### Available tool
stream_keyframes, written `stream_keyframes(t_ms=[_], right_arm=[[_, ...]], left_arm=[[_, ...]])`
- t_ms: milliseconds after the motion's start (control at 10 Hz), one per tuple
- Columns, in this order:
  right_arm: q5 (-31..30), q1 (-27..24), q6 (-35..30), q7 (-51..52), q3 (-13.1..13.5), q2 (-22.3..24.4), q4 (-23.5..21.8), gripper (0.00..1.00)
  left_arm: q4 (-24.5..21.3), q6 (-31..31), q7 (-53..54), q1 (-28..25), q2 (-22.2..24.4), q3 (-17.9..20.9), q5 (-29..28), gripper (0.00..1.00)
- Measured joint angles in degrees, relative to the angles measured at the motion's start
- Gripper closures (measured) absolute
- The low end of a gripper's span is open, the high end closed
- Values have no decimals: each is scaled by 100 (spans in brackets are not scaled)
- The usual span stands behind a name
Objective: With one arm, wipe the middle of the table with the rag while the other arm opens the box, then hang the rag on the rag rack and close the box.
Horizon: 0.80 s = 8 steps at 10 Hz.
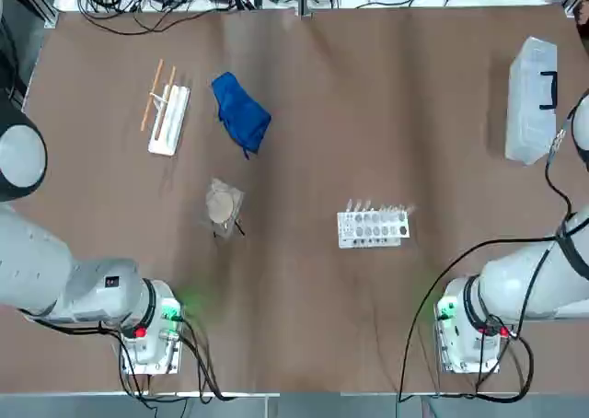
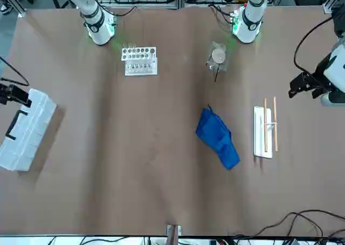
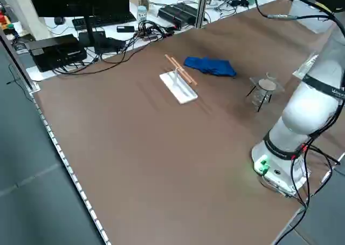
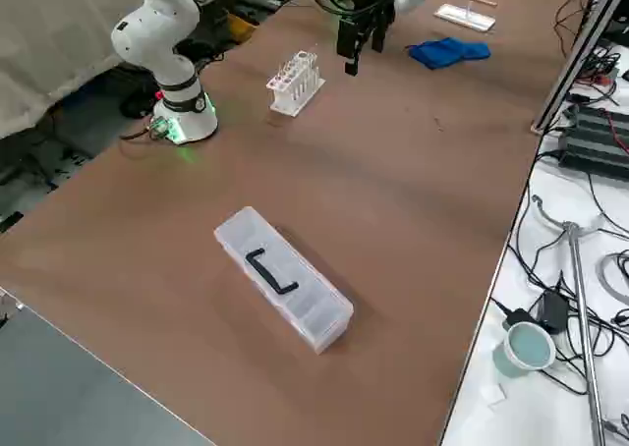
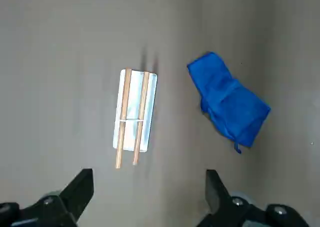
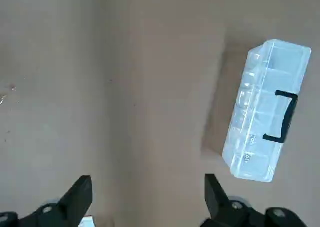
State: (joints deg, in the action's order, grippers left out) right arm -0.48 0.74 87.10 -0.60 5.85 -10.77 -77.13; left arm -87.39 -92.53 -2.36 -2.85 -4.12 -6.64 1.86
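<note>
- Left fingers: spread wide, holding nothing, hovering above the worktop.
- The rag lies ahead of these fingers, off to one side and well apart, long axis diagonal; the rag rack lies just ahead.
- Right fingers: spread wide, holding nothing.
- The box, lid closed, lies ahead to their outer side, long axis running away from them.
- Judgement: left arm is nearer the rag, right arm nearer the box.

One rag, one box, two racks.
</note>
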Motion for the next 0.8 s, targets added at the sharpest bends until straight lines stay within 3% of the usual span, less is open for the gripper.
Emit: stream_keyframes(t_ms=[500,800], right_arm=[[0,16,-16,0,-10,0,0,1],[0,29,-17,0,-19,2,4,1]], left_arm=[[25,-57,-20,107,-122,-39,0,1],[27,-748,-73,494,-1108,-249,6,5]])
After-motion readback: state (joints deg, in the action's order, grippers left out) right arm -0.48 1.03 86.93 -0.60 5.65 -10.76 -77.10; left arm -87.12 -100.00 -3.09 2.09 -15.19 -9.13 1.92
